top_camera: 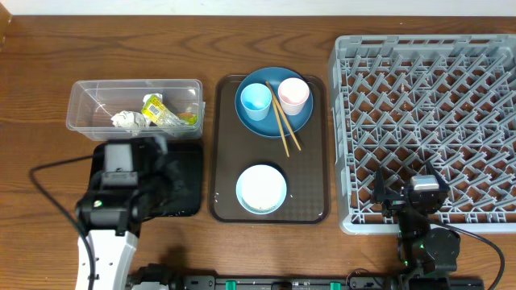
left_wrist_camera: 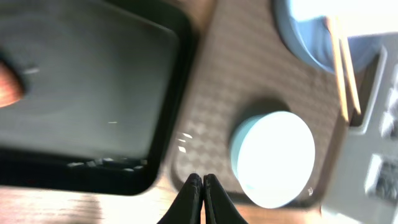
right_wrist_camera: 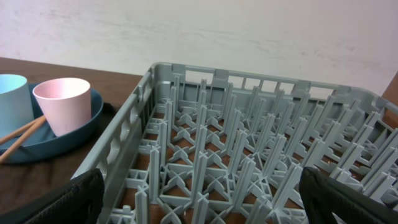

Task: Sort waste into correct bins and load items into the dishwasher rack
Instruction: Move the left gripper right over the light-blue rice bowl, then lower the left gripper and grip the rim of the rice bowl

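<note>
Left gripper (left_wrist_camera: pixel 198 186), clenched and empty near the black tray (left_wrist_camera: pixel 93 93), should spread its jaws before taking the white-blue bowl (left_wrist_camera: pixel 273 158) on the brown serving tray (left_wrist_camera: pixel 217 93) by its rim.

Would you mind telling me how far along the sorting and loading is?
Done: paper and wrapper lie in the clear tub. In hand: nothing; left pincer shut empty, right pincer open. Left: plate, blue cup, pink cup, bowl, chopsticks sit on the brown tray; rack empty.
</note>
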